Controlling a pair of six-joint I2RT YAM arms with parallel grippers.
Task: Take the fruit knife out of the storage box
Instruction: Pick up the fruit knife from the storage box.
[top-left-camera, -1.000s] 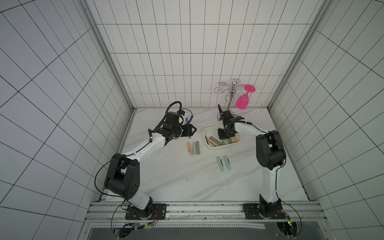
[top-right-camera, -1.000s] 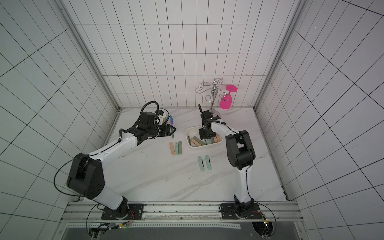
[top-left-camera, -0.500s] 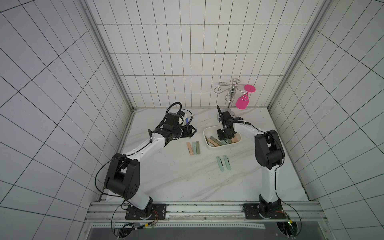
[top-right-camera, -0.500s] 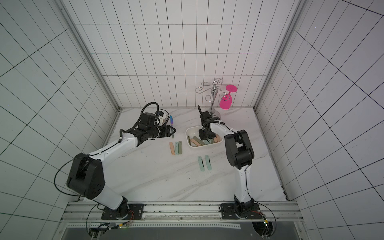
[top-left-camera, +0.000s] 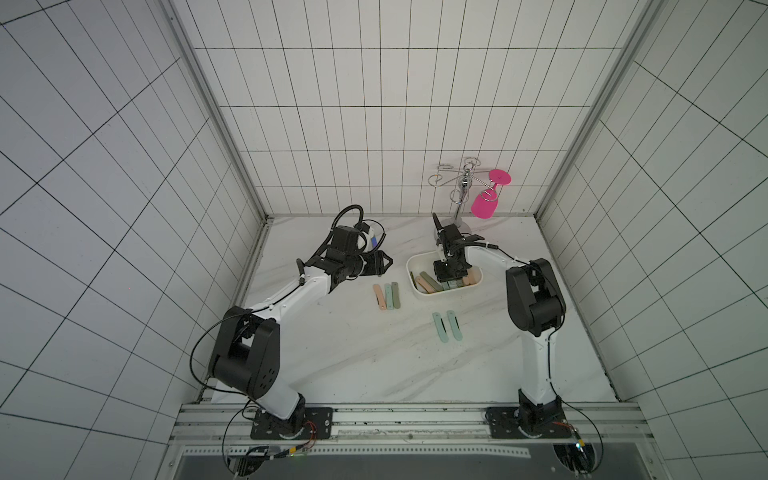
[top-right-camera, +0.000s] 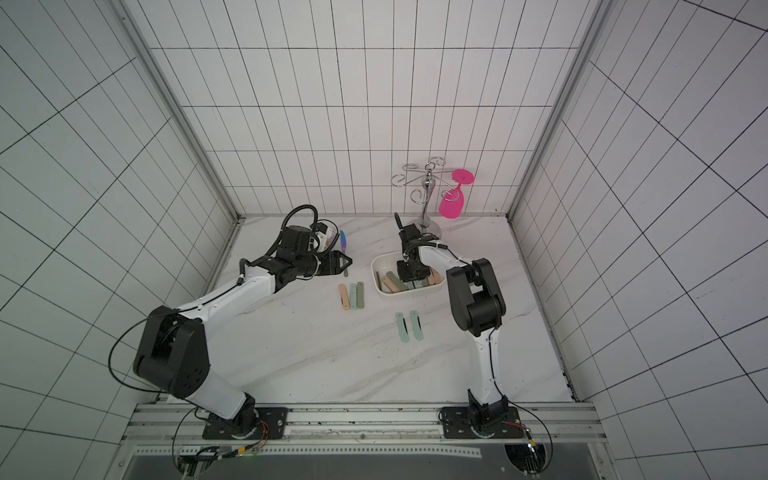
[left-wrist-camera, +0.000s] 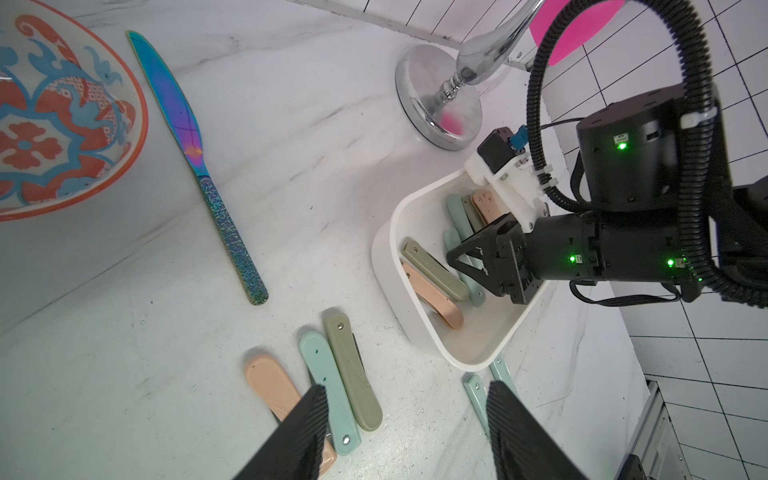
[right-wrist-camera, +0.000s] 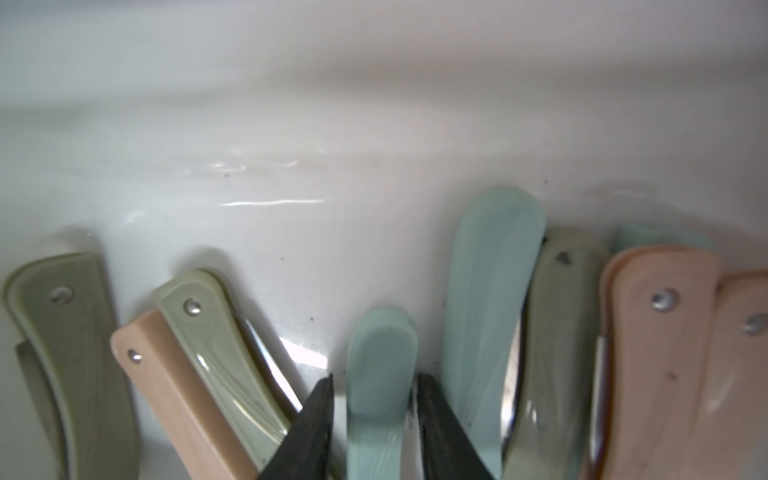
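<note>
Already five knives (top-left-camera: 386, 296) lay out on the table (top-left-camera: 353, 353); mid-frame, the right gripper (right-wrist-camera: 375, 376), jaws narrow, straddled a pale-blue fruit knife (right-wrist-camera: 380, 340) in the storage box (left-wrist-camera: 397, 299), clamped or not, unclear.

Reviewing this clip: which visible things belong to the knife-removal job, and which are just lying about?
Job: white rounded plastic storage box; folding fruit knives inside it; pale-blue knife straddled by the right gripper.
Lying about: patterned round bowl; iridescent table knife; chrome glass rack with pink wine glass.
</note>
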